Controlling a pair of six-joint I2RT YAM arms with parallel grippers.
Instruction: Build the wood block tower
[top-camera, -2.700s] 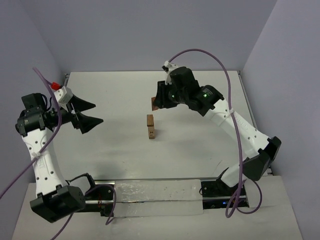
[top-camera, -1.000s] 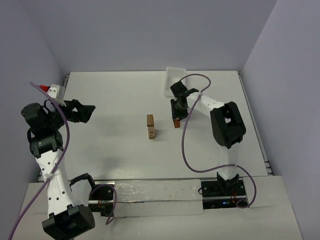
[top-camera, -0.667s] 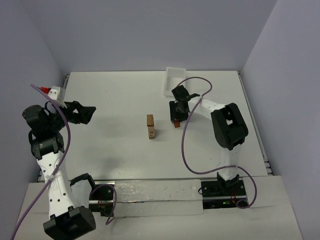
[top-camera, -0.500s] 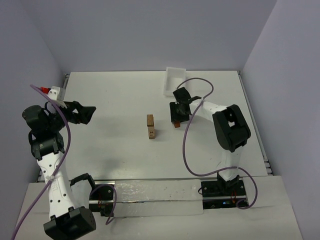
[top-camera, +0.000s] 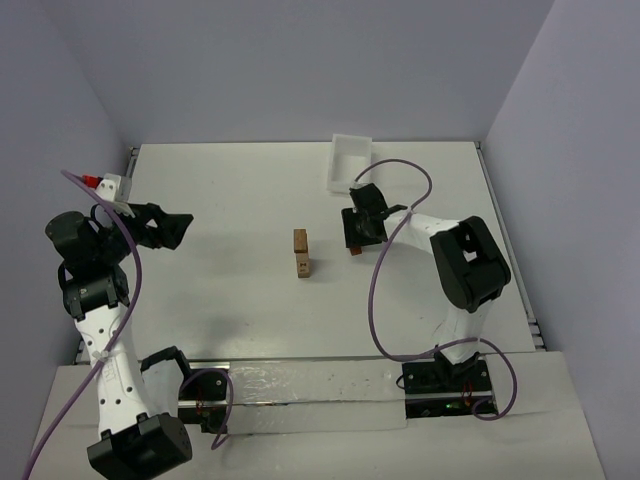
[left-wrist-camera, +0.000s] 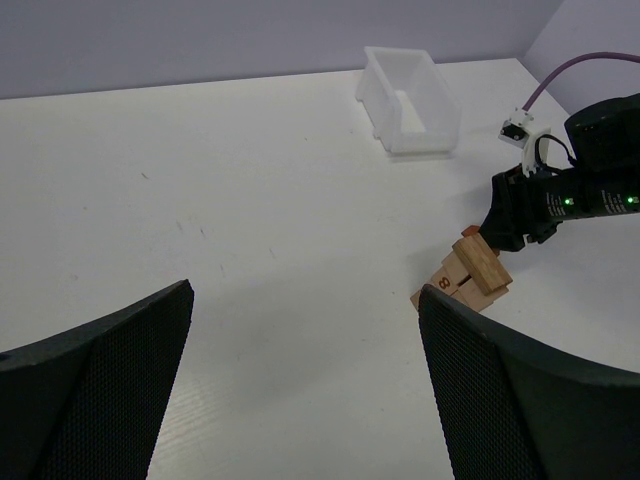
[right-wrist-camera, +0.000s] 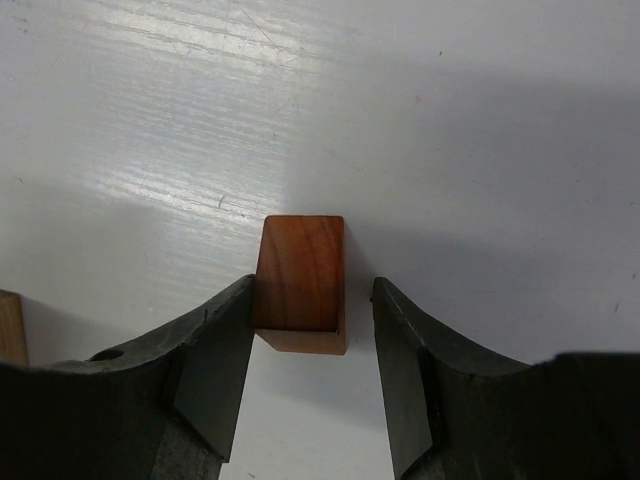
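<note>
Wood block tower (top-camera: 300, 253): short stack, mid-desk. Reddish block (right-wrist-camera: 300, 280): lying a little right of the stack, straddled by your right tool (right-wrist-camera: 312, 292), jaws parted, not clamped. Left tool (left-wrist-camera: 305, 292): wide open, empty. Risk: closing off-centre may skew the block; skewed placement could topple your stack.

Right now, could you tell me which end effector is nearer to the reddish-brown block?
Right. The right end effector straddles the reddish-brown block, one finger on each side; the left end effector hangs far off across the table.
</note>
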